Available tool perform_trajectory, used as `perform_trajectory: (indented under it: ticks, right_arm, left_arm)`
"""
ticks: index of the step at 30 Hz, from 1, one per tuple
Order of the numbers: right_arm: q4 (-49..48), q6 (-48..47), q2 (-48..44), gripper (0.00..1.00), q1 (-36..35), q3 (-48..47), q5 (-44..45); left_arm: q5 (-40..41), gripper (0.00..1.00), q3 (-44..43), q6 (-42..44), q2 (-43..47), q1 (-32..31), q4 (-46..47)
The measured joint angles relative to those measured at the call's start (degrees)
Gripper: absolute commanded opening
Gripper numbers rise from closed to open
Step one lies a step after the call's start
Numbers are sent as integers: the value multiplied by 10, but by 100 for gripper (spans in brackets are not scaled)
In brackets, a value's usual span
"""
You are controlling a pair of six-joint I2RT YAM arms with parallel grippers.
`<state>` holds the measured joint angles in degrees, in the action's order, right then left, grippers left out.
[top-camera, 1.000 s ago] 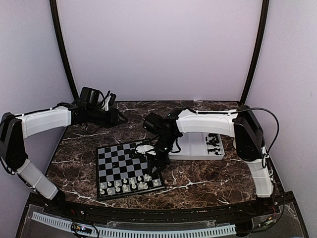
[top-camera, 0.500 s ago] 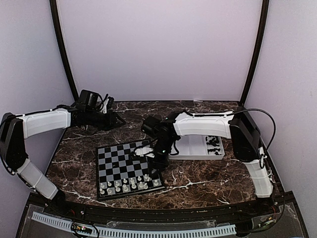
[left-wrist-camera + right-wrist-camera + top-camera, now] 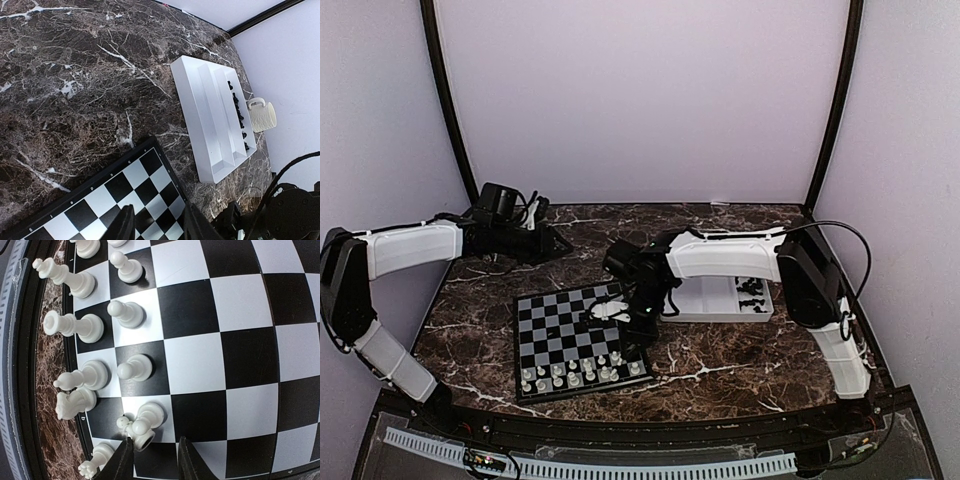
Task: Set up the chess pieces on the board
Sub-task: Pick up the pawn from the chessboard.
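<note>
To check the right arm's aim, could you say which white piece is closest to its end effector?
The white pawn just ahead of the right end effector; the others stand farther off.

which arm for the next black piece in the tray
Right: right pincer hangs over the chequered black-and-grey board beside the white two-compartment tray of black chessmen; the left pincer sits off back-left.

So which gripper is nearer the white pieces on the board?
Right. The right gripper hovers over the board, just beside the white pieces; the left gripper hangs past the board's far edge, off it.
</note>
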<state>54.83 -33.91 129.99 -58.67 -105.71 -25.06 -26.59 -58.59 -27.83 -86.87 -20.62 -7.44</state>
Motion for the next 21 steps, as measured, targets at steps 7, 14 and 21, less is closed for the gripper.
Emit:
perform_trajectory:
  ticks: [7, 14, 21]
  right_arm:
    - [-3, 3, 2, 22, 0, 0, -3]
    - [-2, 1, 9, 17, 2, -3, -26]
    - [2, 2, 10, 12, 20, -5, -42]
  left_arm:
    - [-5, 36, 8, -4, 0, 2, 1]
    - [-7, 36, 17, -7, 0, 2, 3]
    - [-9, 36, 18, -7, 0, 2, 5]
